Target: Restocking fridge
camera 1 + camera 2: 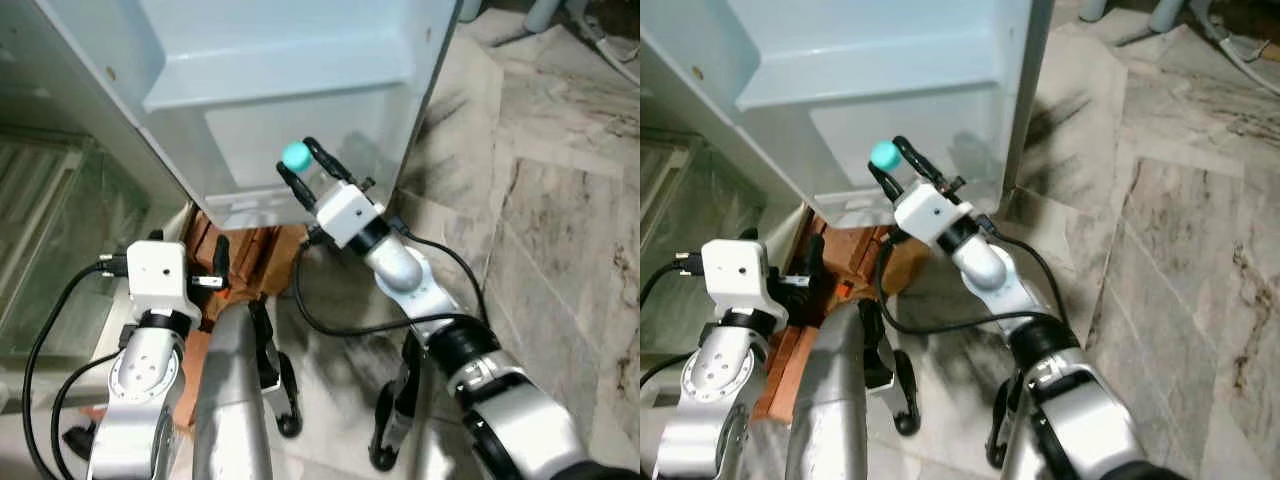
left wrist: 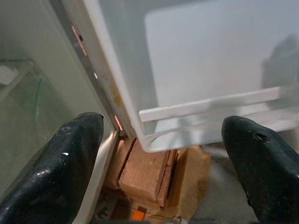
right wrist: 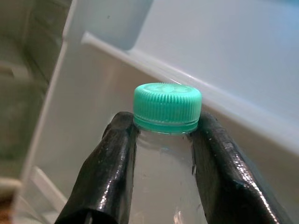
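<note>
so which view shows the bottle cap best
The right wrist view: the green cap sits close up, ridges sharp, above the right gripper pinching the bottle neck. Both eye views show it as a small teal dot near the fridge door.

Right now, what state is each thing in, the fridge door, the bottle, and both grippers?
Fridge door: open, its lower shelf bare where visible.
Bottle: clear, green cap screwed on, held by the neck in front of the door.
Right gripper: shut on the bottle just under the cap.
Left gripper: open, holding nothing, low near the door's bottom corner.
</note>
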{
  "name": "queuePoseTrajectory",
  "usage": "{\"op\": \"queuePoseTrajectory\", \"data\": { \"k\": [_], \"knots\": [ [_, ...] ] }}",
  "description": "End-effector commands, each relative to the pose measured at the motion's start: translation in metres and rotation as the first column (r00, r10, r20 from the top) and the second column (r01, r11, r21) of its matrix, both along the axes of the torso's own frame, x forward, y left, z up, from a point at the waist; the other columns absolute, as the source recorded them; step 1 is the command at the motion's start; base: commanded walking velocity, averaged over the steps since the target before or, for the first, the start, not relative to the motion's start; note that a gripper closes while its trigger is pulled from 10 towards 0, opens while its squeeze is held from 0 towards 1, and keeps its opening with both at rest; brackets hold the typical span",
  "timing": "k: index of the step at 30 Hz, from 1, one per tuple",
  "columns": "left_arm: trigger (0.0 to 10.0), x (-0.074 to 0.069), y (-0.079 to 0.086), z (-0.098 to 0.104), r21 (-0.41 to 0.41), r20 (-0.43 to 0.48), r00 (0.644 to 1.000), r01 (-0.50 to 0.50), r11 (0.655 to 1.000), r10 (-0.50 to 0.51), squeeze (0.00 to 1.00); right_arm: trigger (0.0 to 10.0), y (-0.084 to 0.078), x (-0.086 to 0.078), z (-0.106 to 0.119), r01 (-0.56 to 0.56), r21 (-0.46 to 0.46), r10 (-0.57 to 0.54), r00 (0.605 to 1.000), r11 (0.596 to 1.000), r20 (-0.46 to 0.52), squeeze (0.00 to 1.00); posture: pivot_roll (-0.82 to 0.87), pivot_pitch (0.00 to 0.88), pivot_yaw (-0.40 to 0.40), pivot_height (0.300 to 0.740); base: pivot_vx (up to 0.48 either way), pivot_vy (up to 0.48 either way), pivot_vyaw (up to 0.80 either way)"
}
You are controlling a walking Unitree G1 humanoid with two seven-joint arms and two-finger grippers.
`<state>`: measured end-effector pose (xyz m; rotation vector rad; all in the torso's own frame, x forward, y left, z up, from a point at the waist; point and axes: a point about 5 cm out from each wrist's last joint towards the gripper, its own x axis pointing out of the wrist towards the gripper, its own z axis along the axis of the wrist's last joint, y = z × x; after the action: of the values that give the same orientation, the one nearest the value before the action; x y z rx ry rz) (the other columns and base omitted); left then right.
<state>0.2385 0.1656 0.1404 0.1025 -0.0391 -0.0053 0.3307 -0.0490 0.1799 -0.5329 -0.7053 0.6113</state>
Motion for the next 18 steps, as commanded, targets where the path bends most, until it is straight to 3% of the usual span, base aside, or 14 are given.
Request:
{"op": "queuePoseTrajectory", "data": {
  "k": [1, 4, 7, 12, 18],
  "knots": [
    [10.0, -0.004, 0.003, -0.001, 0.018, -0.014, 1.0, -0.017, 1.0, 0.017, 0.0, 10.0, 0.006, -0.005, 0.015, -0.046, -0.026, 0.049, 0.992, 0.999, 0.12, 0.0, 0.18, 0.346, 0.047, 0.562, 0.0, 0.0, 0.0],
    [10.0, -0.004, 0.004, -0.001, 0.021, -0.014, 1.0, -0.021, 1.0, 0.022, 0.0, 10.0, 0.003, -0.005, 0.018, -0.036, -0.061, 0.046, 0.984, 0.997, 0.172, 0.0, 0.17, 0.347, 0.047, 0.562, 0.0, 0.0, 0.0],
    [10.0, -0.004, 0.003, -0.002, 0.026, -0.015, 1.0, -0.026, 0.999, 0.026, 0.0, 10.0, -0.006, -0.001, 0.015, 0.0, -0.168, 0.042, 0.968, 0.986, 0.247, 0.0, 0.17, 0.349, 0.046, 0.562, 0.0, 0.0, 0.0],
    [10.0, -0.005, 0.002, -0.002, 0.03, -0.014, 0.999, -0.03, 0.999, 0.031, 0.0, 10.0, -0.019, 0.007, 0.015, 0.05, -0.228, 0.014, 0.963, 0.972, 0.27, 0.0, 0.17, 0.349, 0.043, 0.562, 0.0, 0.0, 0.0],
    [10.0, -0.004, 0.002, -0.001, 0.032, -0.007, 0.999, -0.037, 0.999, 0.037, 0.0, 10.0, -0.052, 0.015, 0.011, 0.144, -0.279, -0.062, 0.958, 0.95, 0.28, 0.0, 0.17, 0.345, 0.039, 0.562, 0.0, 0.0, 0.0]
  ]
}}
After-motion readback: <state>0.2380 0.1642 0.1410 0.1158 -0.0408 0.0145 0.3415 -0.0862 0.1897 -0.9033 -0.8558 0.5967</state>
